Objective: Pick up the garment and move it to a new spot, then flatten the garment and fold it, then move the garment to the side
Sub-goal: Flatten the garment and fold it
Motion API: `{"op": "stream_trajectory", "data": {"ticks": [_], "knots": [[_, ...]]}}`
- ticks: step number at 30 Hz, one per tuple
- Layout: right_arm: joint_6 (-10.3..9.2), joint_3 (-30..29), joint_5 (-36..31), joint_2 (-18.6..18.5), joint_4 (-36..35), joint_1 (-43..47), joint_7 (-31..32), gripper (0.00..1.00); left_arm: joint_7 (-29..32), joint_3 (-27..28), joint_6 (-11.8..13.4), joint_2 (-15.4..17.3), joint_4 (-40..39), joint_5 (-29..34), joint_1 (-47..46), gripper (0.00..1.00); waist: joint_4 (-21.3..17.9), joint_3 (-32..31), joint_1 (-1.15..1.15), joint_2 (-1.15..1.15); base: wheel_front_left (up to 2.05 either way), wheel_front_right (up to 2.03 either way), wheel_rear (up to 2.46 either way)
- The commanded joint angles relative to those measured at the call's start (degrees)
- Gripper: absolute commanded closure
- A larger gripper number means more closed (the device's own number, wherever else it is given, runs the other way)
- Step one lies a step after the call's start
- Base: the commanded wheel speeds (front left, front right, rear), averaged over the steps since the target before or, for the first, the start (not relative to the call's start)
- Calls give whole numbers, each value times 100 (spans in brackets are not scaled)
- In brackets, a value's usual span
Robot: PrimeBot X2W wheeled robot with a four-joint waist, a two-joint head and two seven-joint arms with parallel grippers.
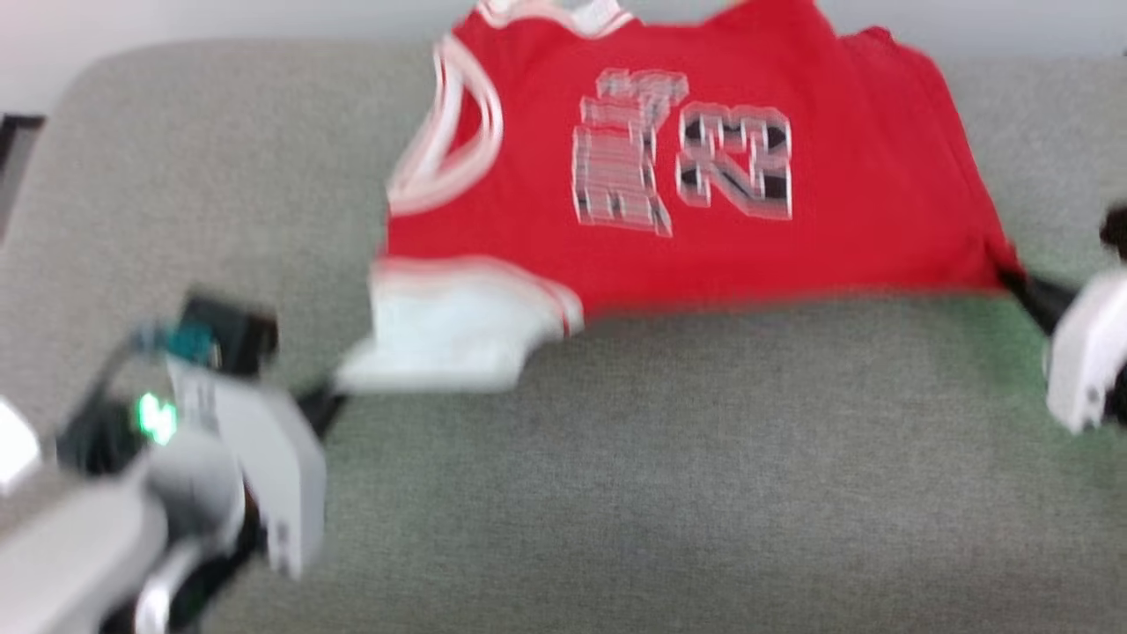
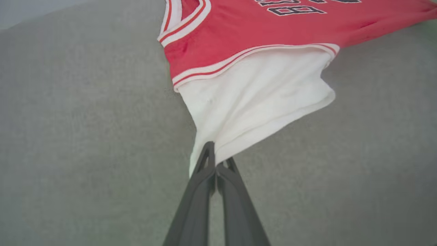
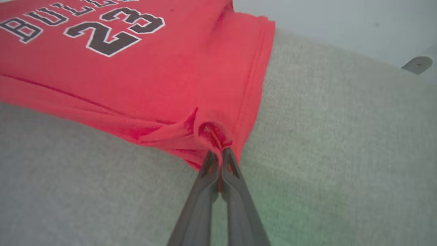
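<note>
Gripping the garment [image 1: 696,176] at 2 points along its near edge, we seem to be in the flattening step, or at the close of the move that comes before it. The blurred head view does not let us say which. Our left gripper [image 2: 216,160] is clenched on the loose lip of the white sleeve [image 2: 256,99]. Our right gripper [image 3: 220,157] is clenched on a bunched pinch of red cloth at the opposite near corner. Between them the near edge runs almost straight and looks taut.

The garment lies toward the far edge of the grey cushion [image 1: 669,458], from its middle over to the right, with one armhole reaching that far edge.

In our judgement, the next move is to lower both corners together under even tension and let go only once the cloth lies flat. A harder pull on 1 side would likely skew the body. The right-hand side shows doubled layers along its edge, which will probably want smoothing before any fold.

The cloth looks like a thin, soft, matte knit, and it puckers into sharp creases at the right grip. The sleeve drapes in a shallow scoop. Red-and-white striped trim [image 2: 239,59] bands the armhole, and a black 23 [image 3: 112,29] outlined in white sits on the chest. The cushion is coarse-woven and matte, with a rounded far left corner.
</note>
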Motion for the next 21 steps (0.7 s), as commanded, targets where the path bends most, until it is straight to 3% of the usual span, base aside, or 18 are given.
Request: {"op": "stream_trajectory", "data": {"ticks": [1,3,4,7,12,21], "knots": [[-8,-67,207,-156,-250,456,135,100,26,-25,332,238,-348,-120,462,100,61,-287,0,0,0,0,0],[-9,-123,339,-370,-530,868,304,100,6,-57,634,407,-716,-268,874,100,78,-331,0,0,0,0,0],[-9,-123,339,-370,-530,868,304,100,6,-57,634,407,-716,-268,874,100,78,-331,0,0,0,0,0],[-8,-227,515,-536,-930,1514,548,100,-68,-99,993,597,-1087,-445,1393,100,118,-388,0,0,0,0,0],[-8,-479,667,-684,-1499,2507,951,100,-147,-197,1383,721,-1469,-783,2098,100,146,-428,0,0,0,0,0],[-8,-1354,591,-465,-2205,3894,1627,100,-235,-248,1601,789,-1804,-920,2465,100,98,-332,0,0,0,0,0]]}}
